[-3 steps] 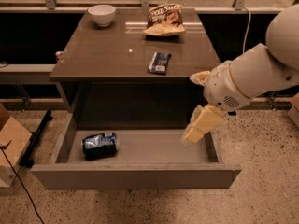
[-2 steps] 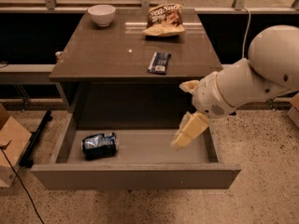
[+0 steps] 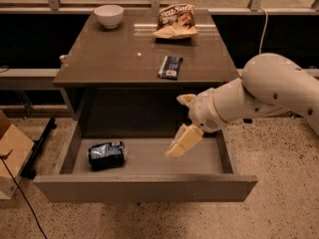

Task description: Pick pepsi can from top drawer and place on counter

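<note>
The pepsi can [image 3: 106, 155] is dark blue with silvery markings and lies on its side in the left part of the open top drawer [image 3: 149, 185]. My gripper [image 3: 178, 127] hangs over the drawer's middle-right, below the front edge of the counter [image 3: 114, 59], well to the right of the can. Its two cream fingers stand wide apart with nothing between them: one finger [image 3: 182, 142] points down into the drawer and the other sits higher, near the counter edge. The white arm reaches in from the right.
On the counter stand a white bowl [image 3: 108, 15] at the back left, a chip bag [image 3: 175, 21] at the back middle and a flat dark-blue snack packet [image 3: 170, 66] near the front right. A cardboard box [image 3: 10, 156] sits on the floor at left.
The arm and gripper have moved left, from the drawer's right end toward its middle. The can has not moved.
</note>
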Controlling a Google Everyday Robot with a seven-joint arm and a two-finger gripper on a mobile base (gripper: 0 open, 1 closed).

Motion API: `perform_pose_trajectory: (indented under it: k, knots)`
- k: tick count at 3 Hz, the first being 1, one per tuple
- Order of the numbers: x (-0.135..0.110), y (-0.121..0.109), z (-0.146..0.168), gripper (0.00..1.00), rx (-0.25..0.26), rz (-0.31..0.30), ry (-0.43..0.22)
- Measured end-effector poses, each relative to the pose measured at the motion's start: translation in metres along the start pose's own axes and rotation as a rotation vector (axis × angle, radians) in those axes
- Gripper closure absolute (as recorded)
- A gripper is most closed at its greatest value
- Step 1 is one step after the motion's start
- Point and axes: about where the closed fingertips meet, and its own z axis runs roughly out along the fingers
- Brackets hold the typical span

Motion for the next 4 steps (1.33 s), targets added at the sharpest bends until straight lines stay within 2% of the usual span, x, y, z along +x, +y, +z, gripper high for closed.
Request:
perform_pose_trajectory:
  k: [1, 2, 4]
  knots:
    - [0.001, -0.008, 0.033, 0.00, -0.022, 0.012, -0.047]
    - [0.003, -0.011, 0.073, 0.00, -0.068, 0.017, -0.077]
    - [0.004, -0.005, 0.149, 0.00, -0.190, 0.001, -0.123]
